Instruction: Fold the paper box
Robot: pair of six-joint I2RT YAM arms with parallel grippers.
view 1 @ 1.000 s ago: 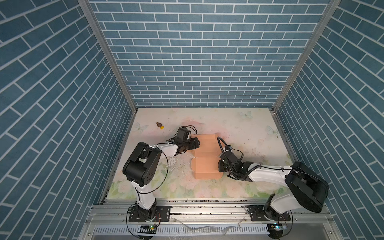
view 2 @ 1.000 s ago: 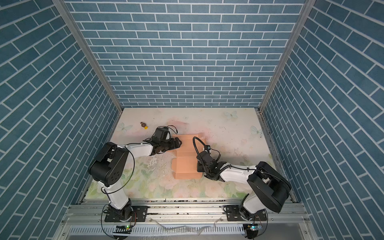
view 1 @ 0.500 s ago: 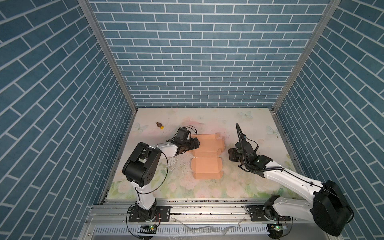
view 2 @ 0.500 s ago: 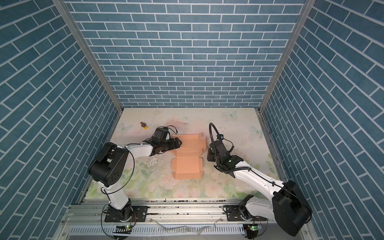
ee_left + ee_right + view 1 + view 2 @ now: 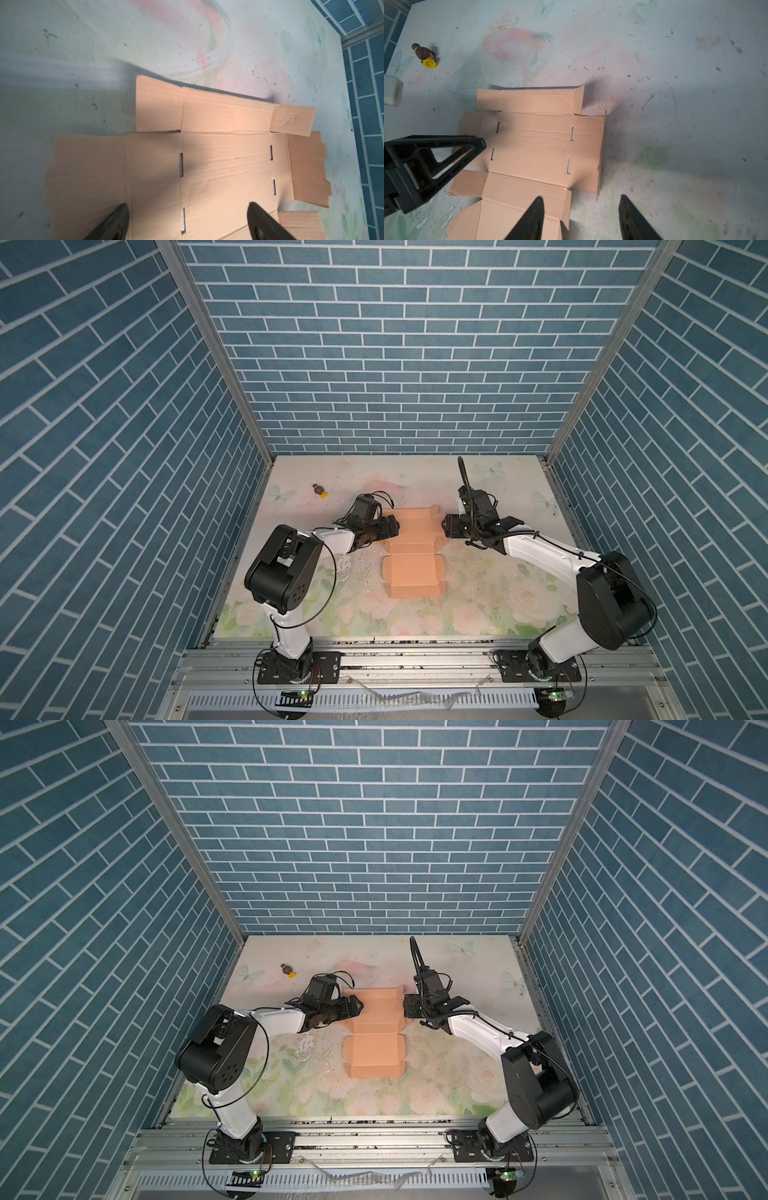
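Both top views look steeply down from high above the near edge toward the far wall (image 5: 395,364), taking in the whole surface (image 5: 519,489). Each wrist view looks down at a slant from close above the box (image 5: 224,166), which all four views share.

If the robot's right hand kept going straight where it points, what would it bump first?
Most likely the peach-orange cardboard paper box: the right hand points at its nearest side flap, half raised. How high the hand sits is unclear.
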